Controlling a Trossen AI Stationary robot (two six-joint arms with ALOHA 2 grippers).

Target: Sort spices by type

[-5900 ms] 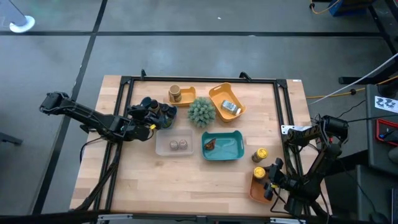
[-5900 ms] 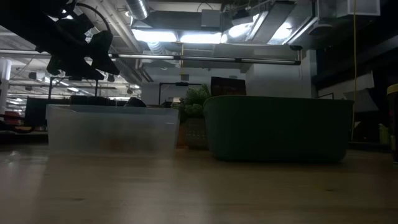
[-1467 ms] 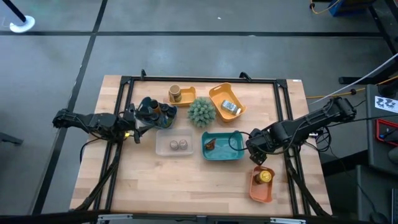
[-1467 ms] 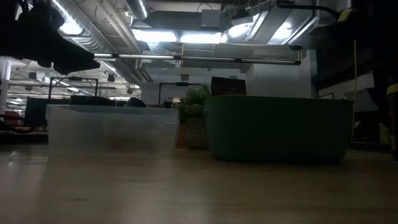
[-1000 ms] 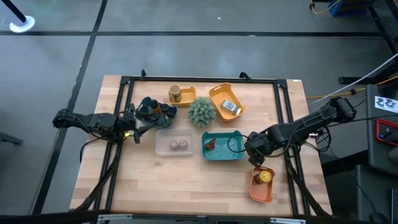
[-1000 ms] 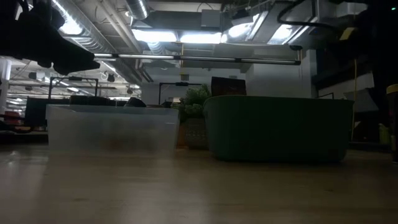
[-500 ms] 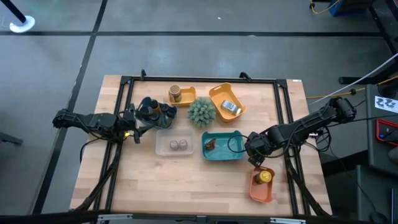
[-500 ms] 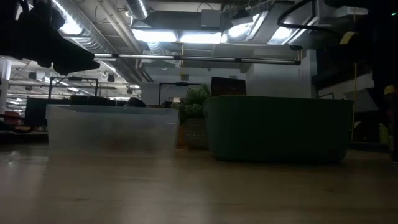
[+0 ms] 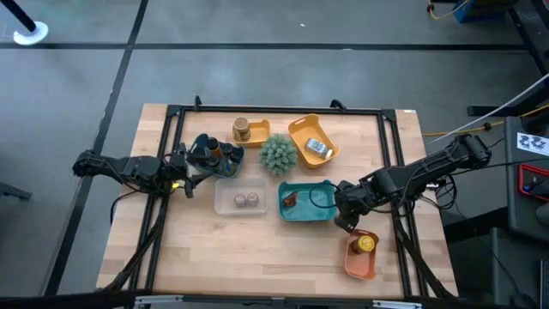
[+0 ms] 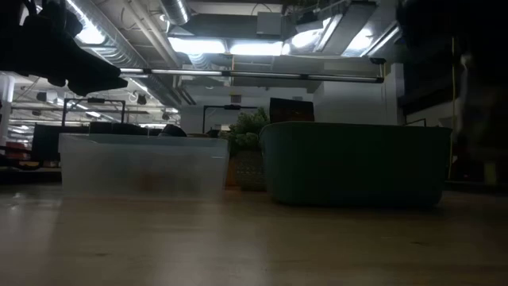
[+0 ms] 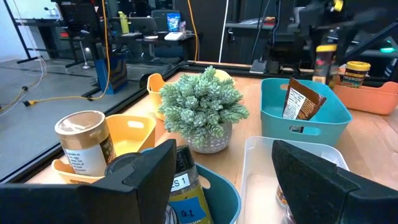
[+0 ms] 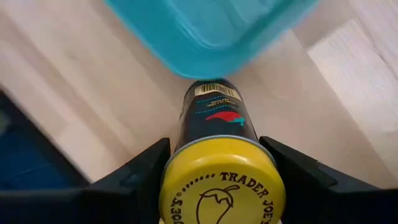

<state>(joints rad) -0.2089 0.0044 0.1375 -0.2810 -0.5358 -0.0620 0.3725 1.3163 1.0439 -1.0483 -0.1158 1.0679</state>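
1. Gripping a yellow-lidded jar (image 12: 219,163) between its two dark fingers (image 12: 134,180), the right gripper (image 9: 343,216) hangs just off the teal tray's (image 9: 328,215) right end, over bare wood.
2. Seen from the right wrist, the jar's dark label faces the tabletop and its yellow cap fills the space between the jaws, clamped on both sides.
3. A second yellow-lidded jar (image 9: 366,243) stands in the orange tray (image 9: 353,264) near the table's front right corner.
4. An amber packet (image 11: 297,103) leans inside the teal tray.
5. Two grey round tins (image 9: 245,200) sit side by side in the clear tray (image 9: 222,206).
6. A tan jar (image 9: 242,130) stands in a yellow-orange tray (image 9: 260,132) at the back, beside the green spiky plant (image 9: 278,154).
7. A white-blue jar (image 9: 318,148) lies in another orange tray (image 9: 302,130) right of the plant.
8. Dark-capped jars (image 9: 210,149) cluster in a round blue container (image 9: 235,158) on the left.
9. The left gripper (image 9: 192,172) waits just beside that cluster, its jaws spread apart and empty.
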